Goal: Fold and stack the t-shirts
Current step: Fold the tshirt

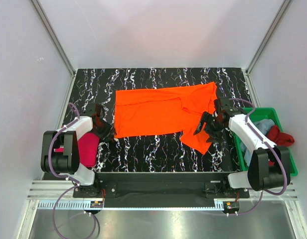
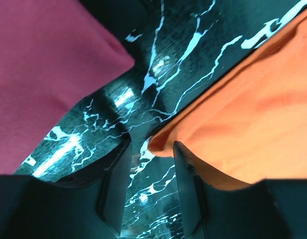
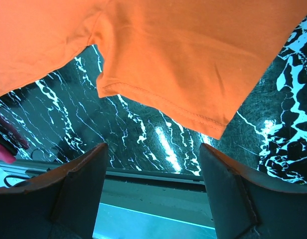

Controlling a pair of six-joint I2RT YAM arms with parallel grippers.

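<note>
A: Orange t-shirt (image 1: 158,112), location?
B: Desk (image 1: 143,147) centre, partly folded; left end effector (image 2: 151,149) half-open around its 8 o'clock corner; right end effector (image 3: 153,149) wide open, empty, beside the 4 o'clock sleeve.

Top cam: high behind the arm bases, looking down on the whole table (image 1: 143,149). Wrist cams: very close and low, left at near-left, right at near-right. All share the orange t-shirt (image 1: 158,112); left and top also share the magenta t-shirt (image 2: 44,64).
</note>
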